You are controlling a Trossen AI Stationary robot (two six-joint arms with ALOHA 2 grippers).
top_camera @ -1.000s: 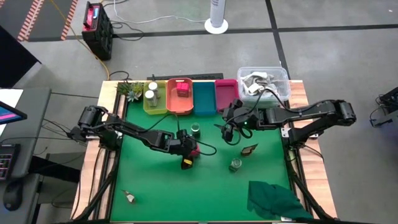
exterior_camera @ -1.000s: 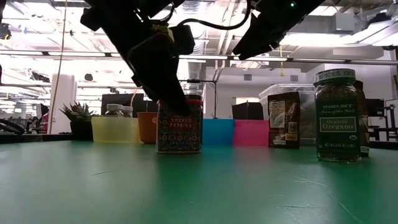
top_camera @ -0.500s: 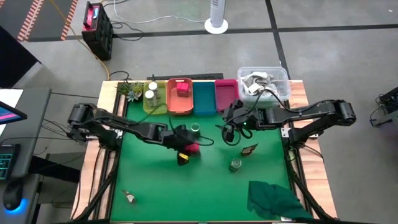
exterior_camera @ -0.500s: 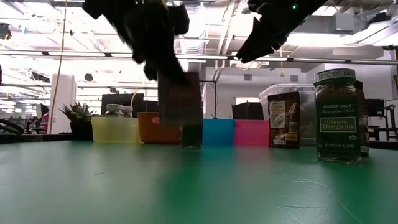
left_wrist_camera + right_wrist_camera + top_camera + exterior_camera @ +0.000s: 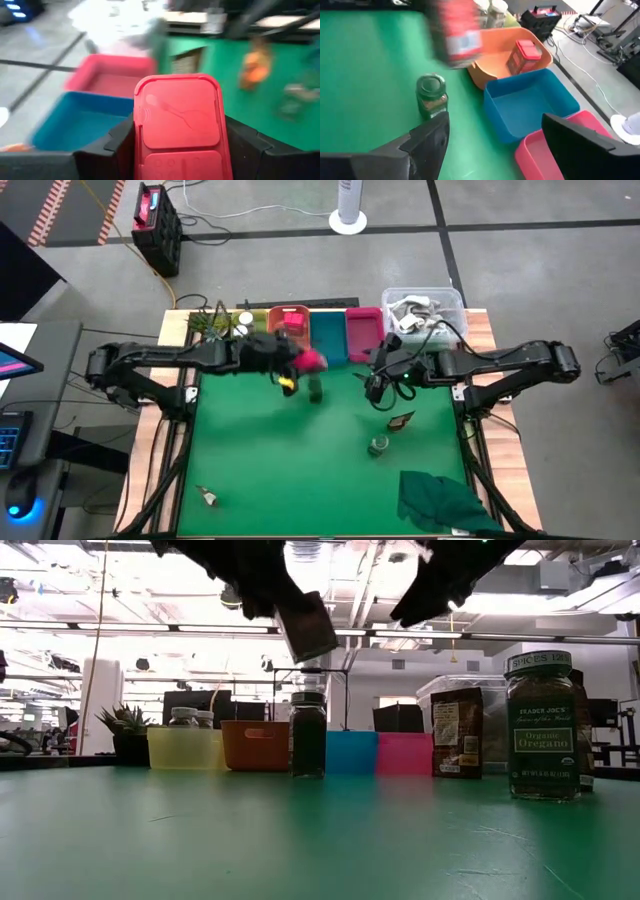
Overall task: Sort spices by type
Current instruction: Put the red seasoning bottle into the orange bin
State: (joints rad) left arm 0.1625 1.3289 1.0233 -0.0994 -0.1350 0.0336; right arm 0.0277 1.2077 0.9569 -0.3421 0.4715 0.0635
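My left gripper (image 5: pixel 293 368) is shut on a pink-red spice packet (image 5: pixel 312 360). It hangs over the green mat just before the orange tray (image 5: pixel 288 340) and blue tray (image 5: pixel 327 338). A second red packet (image 5: pixel 525 52) lies in the orange tray, and white-capped jars (image 5: pixel 243 327) stand in the yellow tray. My right gripper (image 5: pixel 495 120) is open and hovers right of a green-lidded jar (image 5: pixel 315 388). Another green-lidded jar (image 5: pixel 378 445) stands on its base near a dark sachet (image 5: pixel 402 420). My left gripper pinches the red packet between its two fingers (image 5: pixel 117 142), one on each side wall just below the red lid (image 5: pixel 177 117). The fingers reach in from the table's left. The packet is lifted clear of the mat and tilted (image 5: pixel 305 625).
A pink tray (image 5: pixel 362 332) and a clear bin (image 5: pixel 425 310) stand along the far edge. A small plant (image 5: pixel 212 323) sits at the far left corner. A dark green cloth (image 5: pixel 440 500) lies at the near right corner, and a small sachet (image 5: pixel 208 497) near left.
My left gripper has lifted the red packet off the mat and carried it up and toward the far edge, close to the orange and blue trays. The packet has tipped from upright to tilted. The green-lidded jar behind its old place now shows in the low view.
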